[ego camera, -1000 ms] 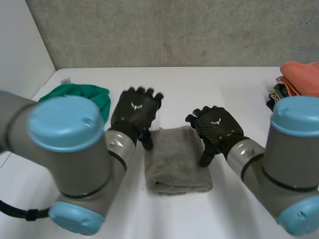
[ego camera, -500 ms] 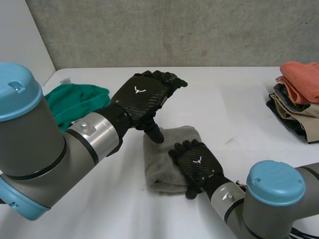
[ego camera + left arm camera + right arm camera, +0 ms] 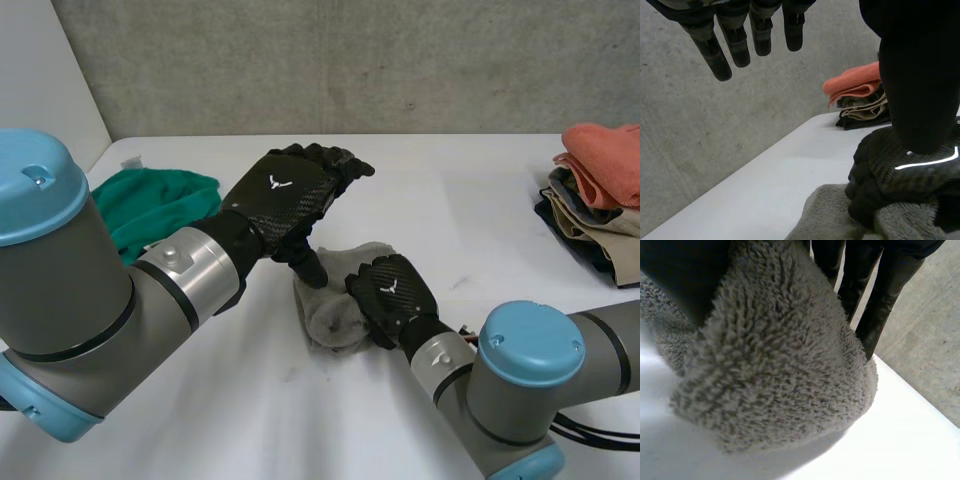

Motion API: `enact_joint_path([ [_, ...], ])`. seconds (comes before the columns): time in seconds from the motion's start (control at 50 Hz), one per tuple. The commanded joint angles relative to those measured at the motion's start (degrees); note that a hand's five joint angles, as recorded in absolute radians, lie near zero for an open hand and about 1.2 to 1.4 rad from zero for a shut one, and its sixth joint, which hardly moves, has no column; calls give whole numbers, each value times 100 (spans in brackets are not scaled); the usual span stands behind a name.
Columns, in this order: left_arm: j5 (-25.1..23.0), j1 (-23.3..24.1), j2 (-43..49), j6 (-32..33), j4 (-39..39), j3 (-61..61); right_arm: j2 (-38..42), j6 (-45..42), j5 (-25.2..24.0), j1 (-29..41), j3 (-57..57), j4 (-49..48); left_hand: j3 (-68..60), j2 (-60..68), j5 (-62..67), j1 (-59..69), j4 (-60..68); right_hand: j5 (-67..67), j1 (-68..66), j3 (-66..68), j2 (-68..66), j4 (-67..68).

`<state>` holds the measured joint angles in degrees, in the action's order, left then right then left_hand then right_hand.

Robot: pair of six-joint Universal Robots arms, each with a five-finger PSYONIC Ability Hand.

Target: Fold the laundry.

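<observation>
A grey fluffy towel lies bunched in the middle of the white table. My right hand sits on the towel's right side with its fingers curled into the cloth. In the right wrist view a thick wad of the towel bulges from the palm, with the fingers wrapped behind it. My left hand hovers open over the towel's far left part, its thumb pointing down at the cloth. In the left wrist view its fingers hang straight, and the right hand clutches the towel below.
A green cloth lies crumpled at the far left of the table. A pile of folded clothes topped by an orange piece stands at the right edge, seen too in the left wrist view as a pile. A concrete wall runs behind.
My right hand came down on the flat folded towel and closed, gathering it into a lump. My left hand swung up over the towel's far left and has held still since.
</observation>
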<state>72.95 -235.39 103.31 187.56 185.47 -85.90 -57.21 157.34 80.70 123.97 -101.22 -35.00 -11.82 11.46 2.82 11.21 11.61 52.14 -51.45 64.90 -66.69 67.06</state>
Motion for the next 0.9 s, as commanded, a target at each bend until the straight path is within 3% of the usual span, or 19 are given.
enact_joint_path([
  [0.02, 0, -16, 5, 8, 6, 12, -70, -11, 7, -65, 243, 90, 43, -7, -142, 18, -22, 1786, -2855, 1510, -1331, 1294],
  [0.18, 0, -16, -21, 0, 6, 12, -492, -230, -229, -952, 541, 11, 77, -41, -176, -15, -56, 1786, -2855, 1510, -1331, 1294],
  [0.36, -158, -16, -249, 17, 6, -41, -870, -248, -906, -2014, 1972, 63, 77, -41, -176, -15, -56, 1786, -2855, 1510, -1331, 1294],
  [0.46, -744, -25, -433, 9, 24, -190, -897, -125, -1100, -2543, 2904, 28, 77, -41, -176, -16, -56, 1786, -2855, 1510, -1331, 1294],
  [0.6, -1055, -25, -461, -9, 15, -234, -476, 682, -1705, -3395, 4039, -156, 43, -7, -142, 18, -22, 1786, -2855, 1510, -1331, 1294],
  [0.9, -1046, -33, -452, -27, 15, -261, 974, 1255, -2769, -5127, 3908, -1571, 43, -7, -142, 18, -22, 1786, -2855, 1510, -1331, 1294],
])
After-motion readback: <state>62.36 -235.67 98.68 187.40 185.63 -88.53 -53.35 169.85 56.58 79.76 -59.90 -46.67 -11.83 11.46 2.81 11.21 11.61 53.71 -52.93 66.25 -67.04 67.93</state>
